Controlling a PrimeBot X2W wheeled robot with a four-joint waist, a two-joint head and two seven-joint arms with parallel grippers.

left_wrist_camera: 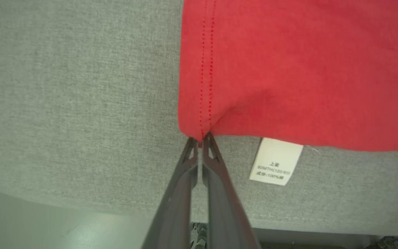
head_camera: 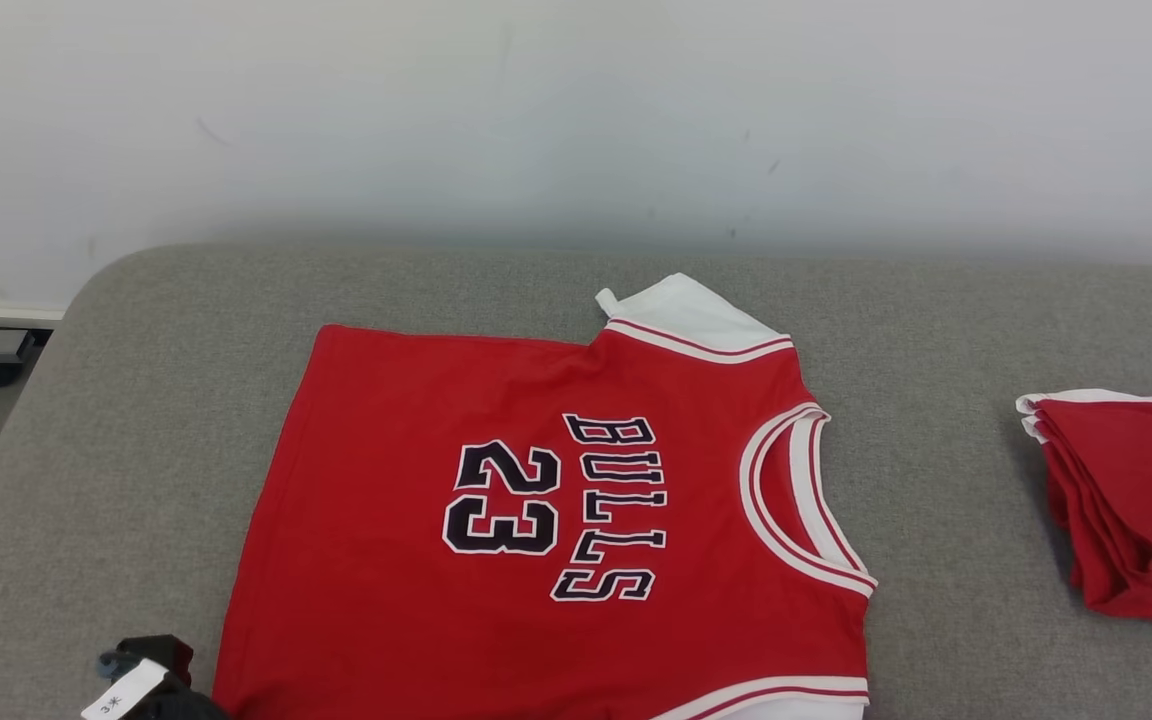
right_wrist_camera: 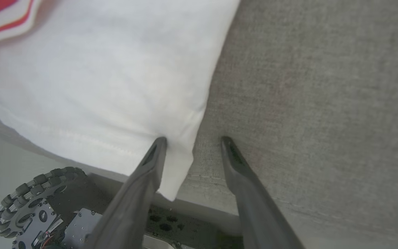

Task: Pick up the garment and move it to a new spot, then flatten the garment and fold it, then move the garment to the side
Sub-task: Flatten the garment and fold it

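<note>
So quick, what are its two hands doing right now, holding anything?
Left hand: closed, pinching the red jersey corner.
Right hand: open, straddling the white sleeve edge, not gripping.

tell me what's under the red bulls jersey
The jersey lies on the grey cushion; a white care label pokes out beneath its edge. Anything under its middle is covered.

Grey upholstered surface (head_camera: 936, 330), white wall (head_camera: 536, 110), folded red clothes (head_camera: 1131, 500)
</note>
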